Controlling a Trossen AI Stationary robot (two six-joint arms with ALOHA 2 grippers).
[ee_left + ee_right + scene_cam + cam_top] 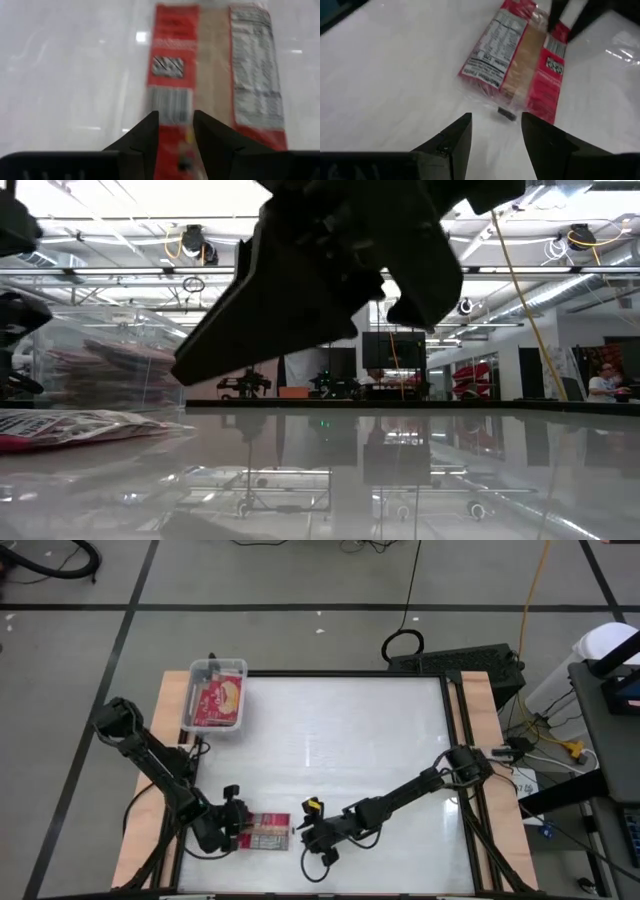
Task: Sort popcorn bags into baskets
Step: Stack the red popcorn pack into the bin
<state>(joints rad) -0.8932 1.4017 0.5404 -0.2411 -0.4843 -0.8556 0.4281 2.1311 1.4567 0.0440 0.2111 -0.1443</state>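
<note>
High view, from left to right: the clear plastic basket [216, 696] stands at the far left corner of the white table [380, 760], and inside it lie red popcorn bags [219, 702] with a yellowish picture on top; how many there are I cannot tell. Near the front edge, on the left side, the left gripper [237, 823] is at one end of a single popcorn bag [268, 832] that lies flat on the table. This bag shows its back side: red, with a pale grey-white panel of printed text and a barcode, and a tan strip along the middle [212, 65]. In the left wrist view the two dark fingers [145, 135] stand only a little apart, over the near end of the bag; whether they already pinch it I cannot tell. Just to the right of the bag is the right gripper [312, 832], close to the other end of the bag but apart from it. In the right wrist view its fingers [455, 137] are partly open with nothing between them, and the bag [520, 65] lies a little ahead of them on the table.
</note>
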